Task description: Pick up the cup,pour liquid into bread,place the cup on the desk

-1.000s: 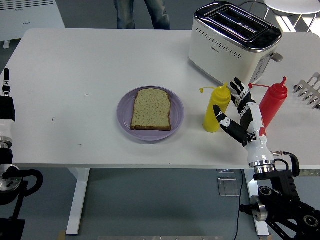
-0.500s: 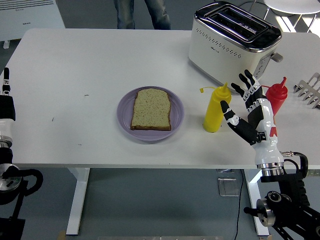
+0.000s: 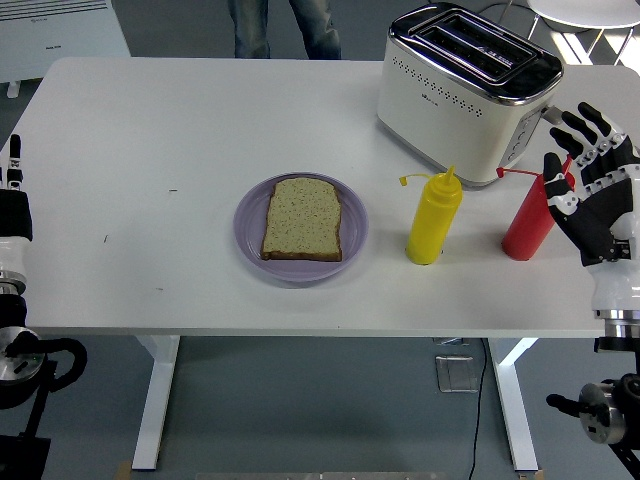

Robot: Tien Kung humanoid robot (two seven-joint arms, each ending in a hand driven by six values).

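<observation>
At the near right edge of the white table (image 3: pixel 150 130), the right robot hand (image 3: pixel 590 190) has swung away from the yellow plastic squeeze bottle (image 3: pixel 433 220) with fingers spread and empty, now just right of the red squeeze bottle (image 3: pixel 528 218), so the yellow bottle looks already put back. The left arm (image 3: pixel 12 230) rests at the left edge, its fingers partly in sight. Counted: two bottles, one slice of brown bread (image 3: pixel 303 219) on one round purple plate (image 3: pixel 250 235) left of the yellow bottle, and one white-and-chrome toaster (image 3: pixel 465 95) beyond.

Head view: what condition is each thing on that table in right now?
Bread slice: flat on the purple plate, bare.
Yellow squeeze bottle: upright, cap open.
Red squeeze bottle: upright, cap open.
Toaster: slots empty.
Right hand: fingers spread, beside the red bottle, holding nothing.
Left arm: resting at the table's left edge.
</observation>
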